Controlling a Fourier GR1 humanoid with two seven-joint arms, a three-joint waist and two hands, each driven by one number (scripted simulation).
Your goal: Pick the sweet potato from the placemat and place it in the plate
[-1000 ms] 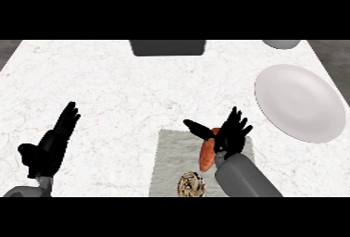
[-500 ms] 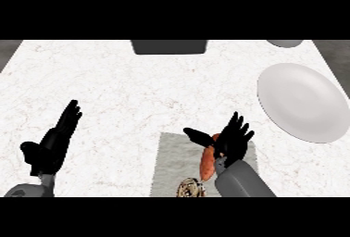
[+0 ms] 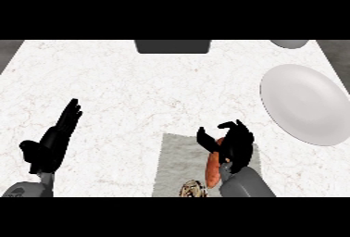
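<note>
An orange sweet potato [image 3: 212,167] lies lengthwise on the grey placemat [image 3: 179,157] near the counter's front edge. My right hand [image 3: 232,143] is over its far end, fingers curling down and thumb on the left side, hiding that end. I cannot see whether the fingers touch it. The white plate [image 3: 304,104] sits at the right, well apart from the hand. My left hand [image 3: 53,143] rests open at the left, fingers pointing up.
A dark rectangular object [image 3: 172,46] sits at the counter's far edge, and a grey round object [image 3: 290,43] at the far right corner. A small brown patterned item [image 3: 194,189] lies at the placemat's near edge. White marbled counter [image 3: 137,88] stretches between.
My right hand has drawn back toward the front edge and its fingers have curled down over the sweet potato's far end. The left hand stays put.
</note>
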